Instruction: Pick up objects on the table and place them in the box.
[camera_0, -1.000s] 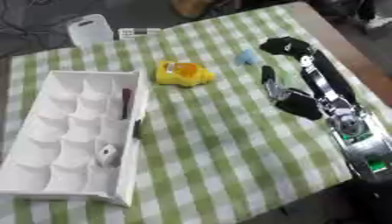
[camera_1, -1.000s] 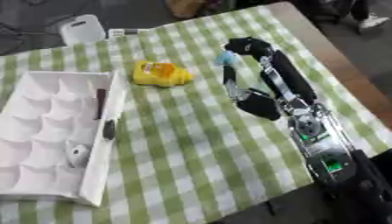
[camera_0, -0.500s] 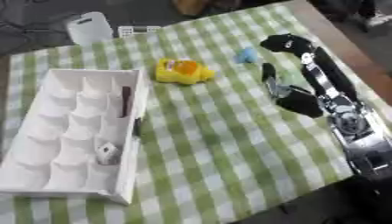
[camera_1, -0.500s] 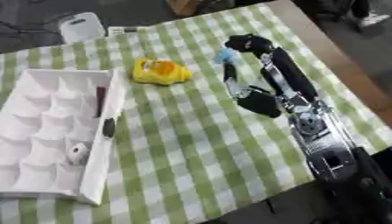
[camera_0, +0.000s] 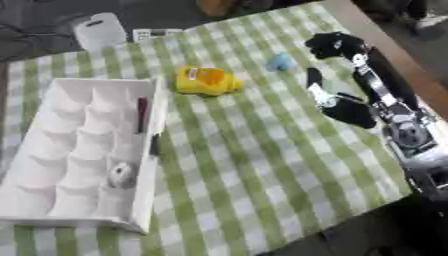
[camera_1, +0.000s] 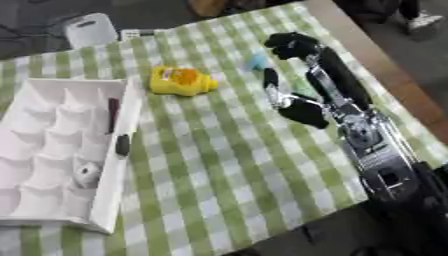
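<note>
- You get soft, even overhead light on the checked cloth (camera_0: 262, 165), with faint shadows.
- Both views look blurred throughout; toward 12 o'clock, the background falls dim.
- The white box (camera_0: 52, 200) shows mild glare.

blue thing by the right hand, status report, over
Right hand beside small blue object, fingers curled, holding nothing. Left hand out of view. Yellow object on cloth, box far left. Path clear.

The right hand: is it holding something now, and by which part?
Nothing is held. The right hand sits curled near the small blue object, which lies apart from it on the tablecloth.
</note>
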